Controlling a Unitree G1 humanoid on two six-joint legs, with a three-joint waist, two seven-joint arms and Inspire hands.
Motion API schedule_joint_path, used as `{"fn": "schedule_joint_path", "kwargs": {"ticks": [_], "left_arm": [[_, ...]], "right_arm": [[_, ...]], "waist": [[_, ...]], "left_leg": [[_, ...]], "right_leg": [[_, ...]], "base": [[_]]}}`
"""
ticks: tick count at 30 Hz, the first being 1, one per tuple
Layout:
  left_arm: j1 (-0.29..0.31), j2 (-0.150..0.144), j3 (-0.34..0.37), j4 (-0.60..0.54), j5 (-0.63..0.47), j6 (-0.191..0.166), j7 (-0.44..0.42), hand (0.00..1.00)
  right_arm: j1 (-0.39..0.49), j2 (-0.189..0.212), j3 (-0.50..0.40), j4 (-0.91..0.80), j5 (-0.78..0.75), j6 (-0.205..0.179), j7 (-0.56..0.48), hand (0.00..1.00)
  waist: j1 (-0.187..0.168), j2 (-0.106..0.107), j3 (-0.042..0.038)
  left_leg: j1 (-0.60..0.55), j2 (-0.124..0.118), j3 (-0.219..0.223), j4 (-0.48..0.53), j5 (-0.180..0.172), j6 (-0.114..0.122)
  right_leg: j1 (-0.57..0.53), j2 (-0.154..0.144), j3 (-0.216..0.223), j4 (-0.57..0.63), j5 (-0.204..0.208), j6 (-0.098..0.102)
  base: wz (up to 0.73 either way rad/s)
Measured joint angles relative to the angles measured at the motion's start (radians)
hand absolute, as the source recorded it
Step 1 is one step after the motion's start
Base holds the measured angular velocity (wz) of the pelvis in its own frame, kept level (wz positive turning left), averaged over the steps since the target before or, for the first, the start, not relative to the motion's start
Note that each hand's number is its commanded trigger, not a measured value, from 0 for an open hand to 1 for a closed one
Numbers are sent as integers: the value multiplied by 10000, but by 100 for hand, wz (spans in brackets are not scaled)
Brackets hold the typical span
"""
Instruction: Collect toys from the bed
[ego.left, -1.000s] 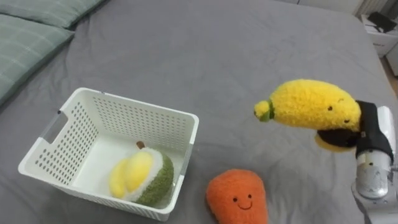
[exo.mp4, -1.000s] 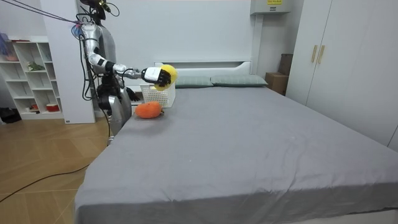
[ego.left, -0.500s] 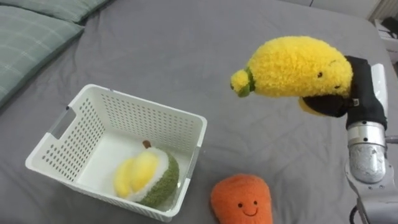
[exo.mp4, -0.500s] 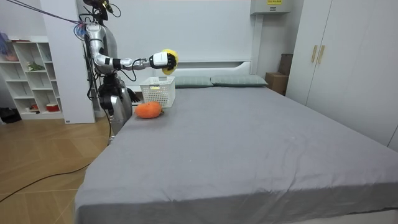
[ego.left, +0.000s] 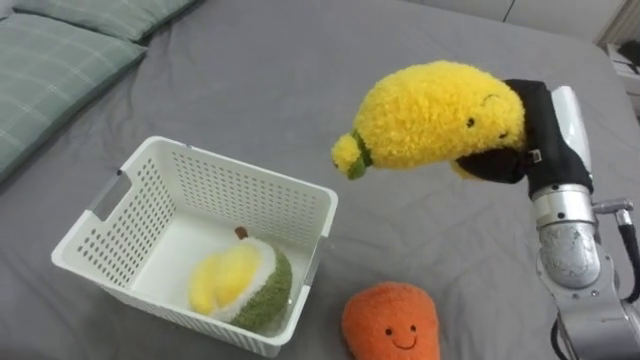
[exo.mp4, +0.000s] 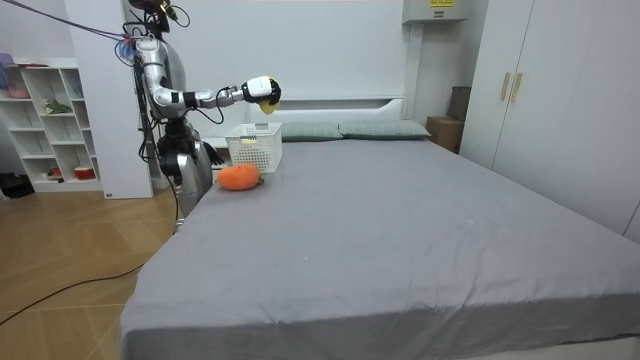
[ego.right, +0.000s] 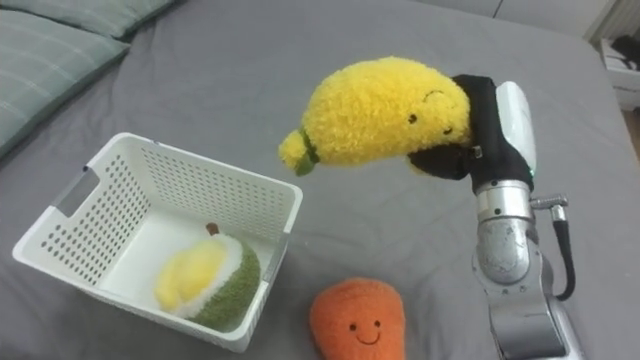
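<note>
While the right hand (ego.left: 537, 132) clasps the yellow plush toy (ego.left: 430, 115) aloft, the white basket (ego.left: 232, 196) lies lower left of it.

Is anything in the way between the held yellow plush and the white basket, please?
Nothing visible does: the right hand holds the yellow plush in the air, right of the open basket, whose far half is bare.

the right hand's (ego.left: 541, 130) fingers (ego.left: 490, 166) are partly buried under the yellow plush toy (ego.left: 430, 115). the orange plush (ego.left: 390, 322) is cut off by the lower edge, and the durian plush's (ego.left: 240, 285) base sits behind the basket's (ego.left: 170, 312) near wall. in the room view the left hand (exo.mp4: 207, 152) – and the basket's contents – are too small to tell.
</note>
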Motion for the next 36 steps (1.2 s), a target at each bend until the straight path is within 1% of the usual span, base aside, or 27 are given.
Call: {"fn": "schedule_joint_path", "kwargs": {"ticks": [2,4,5,7,8,9,10,12,15,18,23,25,26,27,30,32,34,36], "left_arm": [[0,-1,0,6,146,83,-7,0],[-10,2,-2,-1,146,213,-45,0],[-15,0,-4,-2,146,213,-65,0],[-81,-3,-9,-15,145,215,-213,0],[-98,-4,-20,-29,142,216,-225,0],[-93,-3,-52,-93,141,216,-227,0],[-94,-4,-98,-146,139,216,-241,0],[-145,-20,-124,-196,138,216,-352,0],[-246,-43,-183,-209,138,212,-458,0],[-294,-61,-185,-208,139,184,-482,0],[-431,-65,-202,-212,145,207,-478,0],[-547,-67,-206,-218,146,218,-478,0],[-573,-66,-206,-218,146,220,-478,0],[-609,-62,-208,-218,140,238,-478,0],[-650,-64,-239,-216,139,411,-478,0],[-654,-61,-309,-215,139,434,-478,0],[-688,-59,-390,-215,139,434,-478,0],[-697,-54,-391,-194,129,434,-478,0]], "right_arm": [[-197,-1,151,-101,-6,12,136,100],[-461,55,512,-101,-107,26,234,100],[-496,95,606,-101,-206,28,245,100],[-529,196,949,-101,-357,74,402,100],[-529,207,1036,-101,-372,103,448,100],[-529,287,1162,-101,-433,148,580,100],[-529,456,1196,-101,-441,175,700,100],[-552,648,1198,-101,-448,220,765,100],[-670,793,1250,-100,-454,220,866,100],[-842,813,1373,-96,-453,219,974,100],[-1148,827,1975,2,-395,272,1069,100],[-1219,860,2221,51,-399,464,1204,100],[-1219,860,2255,51,-399,498,1240,100],[-1237,866,2322,51,-450,612,1323,100],[-1411,1073,2358,63,-544,849,1415,100],[-1538,1137,2380,63,-682,871,1415,100],[-1597,1165,2413,70,-746,873,1414,100],[-1682,1212,2572,177,-744,873,1412,100]], "waist": [[28,1,0],[64,-12,-6],[80,-16,-7],[265,-32,-2],[288,-41,4],[323,-72,18],[395,-80,31],[519,-91,26],[586,-84,36],[594,-82,45],[603,-87,73],[729,-94,75],[763,-98,78],[808,-118,75],[884,-143,83],[960,-149,86],[1112,-177,101],[1120,-202,116]], "left_leg": [[20,-6,-53,20,1,0],[37,-4,-75,21,2,0],[36,-4,-80,21,2,0],[33,-4,-91,22,1,0],[28,-4,-94,21,1,0],[19,-4,-109,23,1,0],[2,-5,-121,27,1,0],[-39,-8,-131,28,1,0],[-46,-14,-164,32,1,0],[-53,-15,-186,14,1,0],[-65,-17,-225,11,1,0],[-71,-22,-247,11,1,0],[-81,-25,-268,13,1,0],[-120,-33,-337,32,1,0],[-138,-34,-402,49,2,0],[-138,-34,-404,50,2,0],[-134,-36,-411,50,2,0],[-128,-36,-411,53,2,0]], "right_leg": [[42,4,-6,-1,0,0],[73,6,-2,-13,0,0],[74,6,-1,-14,0,0],[74,3,0,-15,0,0],[74,3,0,-16,0,0],[74,4,-1,-17,0,0],[64,4,-6,-18,0,0],[30,-1,-22,-18,0,1],[30,-2,-19,-21,1,2],[30,3,-22,-29,0,3],[29,5,-107,-39,-1,4],[31,0,-147,-40,0,4],[31,-3,-174,-40,0,4],[30,-12,-269,-40,0,5],[28,-11,-293,-41,-1,5],[30,-11,-293,-41,-1,6],[43,-13,-297,-41,-1,6],[46,-14,-299,-41,-1,6]], "base": [[6],[3],[0],[0],[3],[4],[3],[2],[3],[0],[1],[2],[9],[13],[6],[0],[0],[0]]}}
